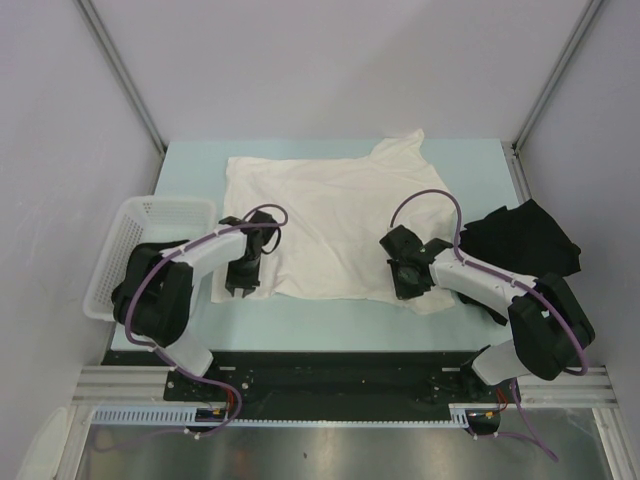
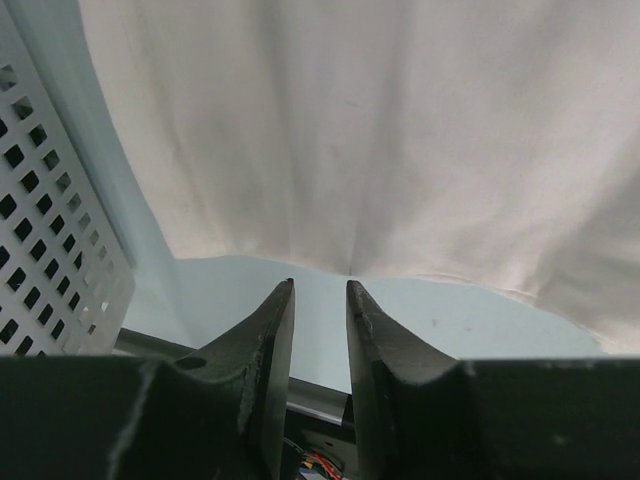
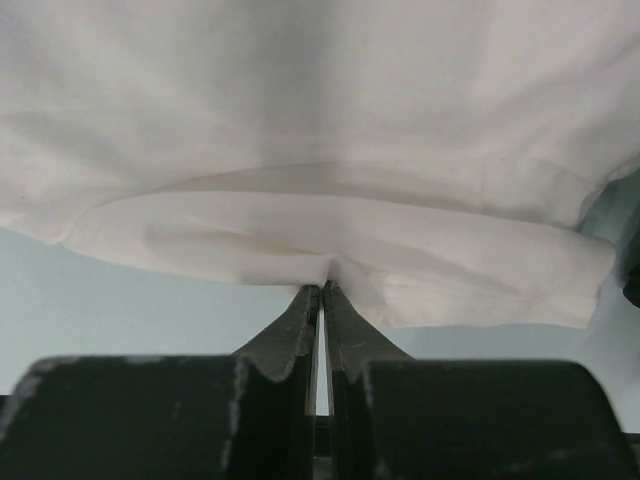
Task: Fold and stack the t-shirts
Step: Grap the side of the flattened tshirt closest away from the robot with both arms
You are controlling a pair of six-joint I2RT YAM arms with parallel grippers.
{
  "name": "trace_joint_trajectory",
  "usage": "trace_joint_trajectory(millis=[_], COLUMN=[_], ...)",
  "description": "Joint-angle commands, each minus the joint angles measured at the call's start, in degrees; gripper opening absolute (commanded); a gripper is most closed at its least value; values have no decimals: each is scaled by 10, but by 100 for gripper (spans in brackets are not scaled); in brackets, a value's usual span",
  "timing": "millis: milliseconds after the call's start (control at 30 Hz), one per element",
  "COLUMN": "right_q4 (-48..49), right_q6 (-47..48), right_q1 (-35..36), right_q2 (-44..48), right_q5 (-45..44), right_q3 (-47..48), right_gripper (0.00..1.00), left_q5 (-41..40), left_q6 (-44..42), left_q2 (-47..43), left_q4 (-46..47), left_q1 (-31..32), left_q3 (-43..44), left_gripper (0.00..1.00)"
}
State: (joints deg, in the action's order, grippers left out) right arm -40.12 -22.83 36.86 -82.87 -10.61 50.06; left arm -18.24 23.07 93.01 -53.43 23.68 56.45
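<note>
Hem of the cream t-shirt [image 1: 330,225], spread ahead on the bench [image 1: 190,165], is pinched in my right hand [image 3: 322,288], ready, I judge, for folding; my left hand [image 2: 320,285] gapes empty just short of it.

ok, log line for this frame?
cream shirt: spread on table | left gripper: open, just off shirt | right gripper: shut on cream shirt | black shirt: bunched, right side | basket: left edge
</note>
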Motion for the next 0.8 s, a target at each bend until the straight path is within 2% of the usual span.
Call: trace_joint_trajectory(millis=[0,167,767], right_q4=[9,12,13], right_q6=[7,6,9], right_q1=[-5,-7,-17], right_q2=[15,14,10], right_q5=[6,9,14], right_q3=[21,21,21], right_gripper=[7,7,7], left_q5=[-37,-63,-128], left_q6=[13,19,-30], left_q2=[9,27,32], left_q4=[-20,-39,-29], left_q1=[5,4,-12], left_q3=[9,17,19], left_gripper=[33,36,36])
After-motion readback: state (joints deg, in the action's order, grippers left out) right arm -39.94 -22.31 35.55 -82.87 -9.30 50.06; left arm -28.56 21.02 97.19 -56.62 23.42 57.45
